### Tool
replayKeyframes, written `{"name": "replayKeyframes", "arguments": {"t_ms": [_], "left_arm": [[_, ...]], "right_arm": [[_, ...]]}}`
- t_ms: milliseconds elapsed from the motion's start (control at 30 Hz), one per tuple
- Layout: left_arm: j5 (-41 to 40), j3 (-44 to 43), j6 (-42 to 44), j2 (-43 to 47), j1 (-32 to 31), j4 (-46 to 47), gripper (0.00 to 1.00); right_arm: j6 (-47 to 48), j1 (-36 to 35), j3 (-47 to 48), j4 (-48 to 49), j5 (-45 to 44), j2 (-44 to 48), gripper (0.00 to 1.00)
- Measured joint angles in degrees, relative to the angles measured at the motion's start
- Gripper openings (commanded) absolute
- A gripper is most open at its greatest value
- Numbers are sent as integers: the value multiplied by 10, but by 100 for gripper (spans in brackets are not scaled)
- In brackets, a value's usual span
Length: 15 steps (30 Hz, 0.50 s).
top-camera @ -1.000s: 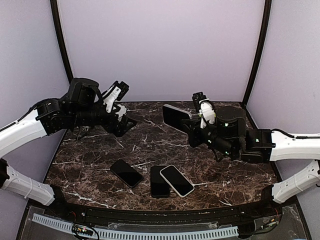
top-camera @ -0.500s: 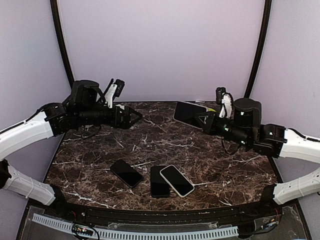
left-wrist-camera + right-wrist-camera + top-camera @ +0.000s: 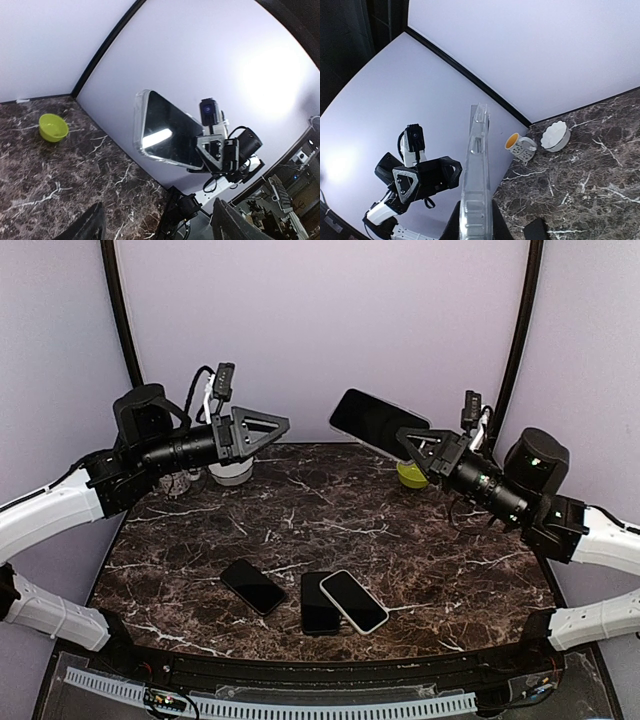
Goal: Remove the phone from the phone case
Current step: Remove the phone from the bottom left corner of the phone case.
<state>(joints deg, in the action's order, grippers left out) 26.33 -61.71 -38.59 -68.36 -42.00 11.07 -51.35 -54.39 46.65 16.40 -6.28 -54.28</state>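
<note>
**Both arms have risen, the cased phone is now high in the air**

Since half a second ago both arms have lifted from well above the table (image 3: 180, 540) to higher still. The right gripper (image 3: 415, 440) is pinching the clear phone case (image 3: 476, 185) at its lower end, and the phone (image 3: 375, 423) sits inside it, dark screen tilted toward the left arm. The left gripper (image 3: 262, 428) is apart from the case, facing it, with its fingers (image 3: 92, 225) spread wide (nothing is between them). On the table lie three other phones (image 3: 319, 602), near the front edge. A green bowl (image 3: 410, 475), a white bowl (image 3: 230, 472) and a mug (image 3: 520, 145) stand at the back.
</note>
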Motion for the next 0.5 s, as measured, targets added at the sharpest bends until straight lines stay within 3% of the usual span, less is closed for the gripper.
{"name": "replayKeyframes", "arguments": {"t_ms": [200, 500], "left_arm": [[52, 12, -66, -10, 0, 110, 64], [63, 24, -133, -19, 0, 173, 54]], "right_arm": [[-45, 0, -2, 79, 42, -27, 0], [-66, 0, -2, 143, 92, -71, 0]]}}
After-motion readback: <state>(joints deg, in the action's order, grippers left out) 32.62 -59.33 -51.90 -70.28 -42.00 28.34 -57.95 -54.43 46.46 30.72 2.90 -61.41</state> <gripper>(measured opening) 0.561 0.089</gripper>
